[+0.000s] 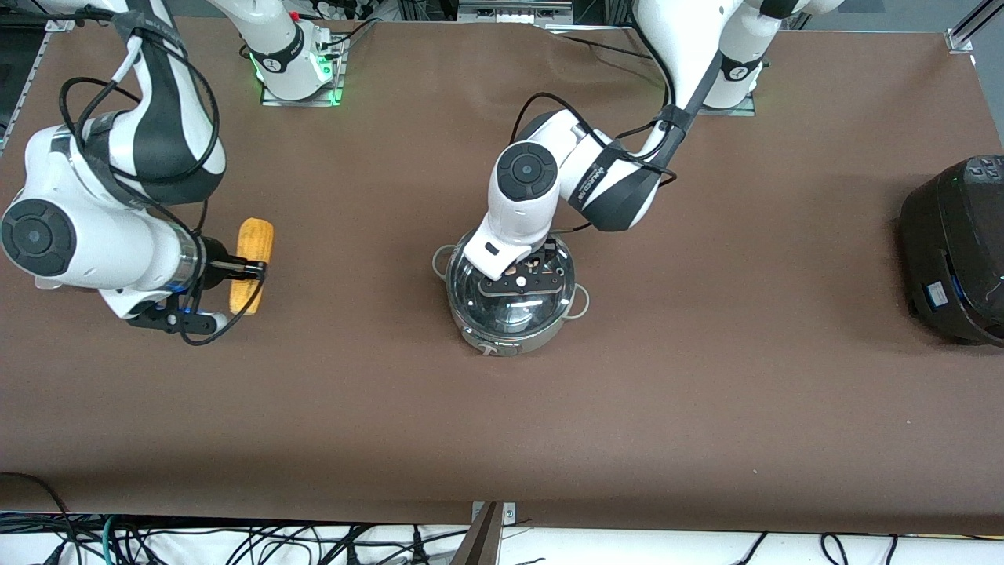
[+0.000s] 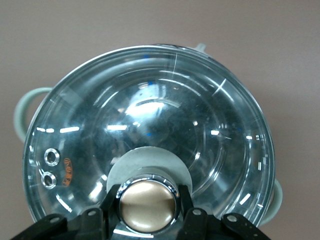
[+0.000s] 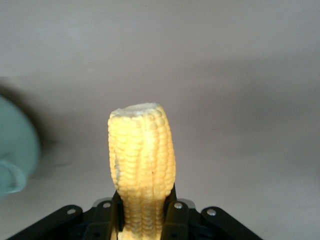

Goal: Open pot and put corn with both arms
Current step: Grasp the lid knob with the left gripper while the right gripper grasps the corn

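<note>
— What is carried by the bench [image 1: 706,377]?
— The pot [image 1: 510,302] is set near its middle; the black cooker [image 1: 957,251] is placed at the left arm's end.
— And the corn [image 1: 252,263]?
— It does not rest on the bench

I am seeing the pot [image 1: 510,302] sitting near the middle of the table [image 1: 706,392], with its lid [image 2: 150,125] lying on it. My left gripper [image 1: 527,276] is sitting over the lid, its fingers [image 2: 111,206] closing on either side of the knob [image 2: 148,206]. The corn [image 1: 252,265] is held up toward the right arm's end of the table, well apart from the pot and about midway between the base edge and the camera edge. My right gripper [image 1: 252,271] is gripping it across its middle. A cooker [image 1: 957,251] is standing at the edge of the left arm's end, well apart from the pot.
</note>
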`<action>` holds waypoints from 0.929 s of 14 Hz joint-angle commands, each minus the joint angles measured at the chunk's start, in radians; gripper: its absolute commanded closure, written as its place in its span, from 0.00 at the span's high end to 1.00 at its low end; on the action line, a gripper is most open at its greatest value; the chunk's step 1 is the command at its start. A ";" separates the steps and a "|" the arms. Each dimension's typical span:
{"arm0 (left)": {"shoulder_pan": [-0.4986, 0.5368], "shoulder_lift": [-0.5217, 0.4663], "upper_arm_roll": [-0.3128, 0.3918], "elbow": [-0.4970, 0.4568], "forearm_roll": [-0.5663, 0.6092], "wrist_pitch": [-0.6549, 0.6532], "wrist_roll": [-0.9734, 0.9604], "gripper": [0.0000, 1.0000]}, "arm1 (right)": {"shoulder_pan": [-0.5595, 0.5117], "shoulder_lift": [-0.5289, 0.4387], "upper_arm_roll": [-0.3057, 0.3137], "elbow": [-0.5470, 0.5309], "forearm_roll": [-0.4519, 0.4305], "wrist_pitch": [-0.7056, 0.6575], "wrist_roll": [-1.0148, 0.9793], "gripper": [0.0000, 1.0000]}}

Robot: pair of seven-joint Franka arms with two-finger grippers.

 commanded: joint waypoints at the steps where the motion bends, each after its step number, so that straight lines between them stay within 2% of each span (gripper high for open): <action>1: 0.028 -0.015 -0.008 0.097 -0.038 -0.119 0.012 0.16 | 0.000 0.006 -0.003 0.026 0.133 -0.022 0.100 0.02; 4: 0.060 -0.056 -0.005 0.105 -0.054 -0.157 0.048 0.16 | 0.021 0.006 -0.001 0.028 0.262 0.009 0.228 0.02; 6: 0.136 -0.089 -0.002 0.103 -0.051 -0.188 0.210 0.16 | 0.053 0.009 -0.001 0.028 0.322 0.072 0.313 0.02; 10: 0.322 -0.138 0.009 0.035 0.032 -0.196 0.644 0.16 | 0.173 0.042 -0.001 0.028 0.323 0.260 0.497 0.02; 13: 0.423 -0.175 0.005 -0.050 0.135 -0.194 0.810 0.16 | 0.277 0.081 -0.003 0.026 0.316 0.401 0.624 0.03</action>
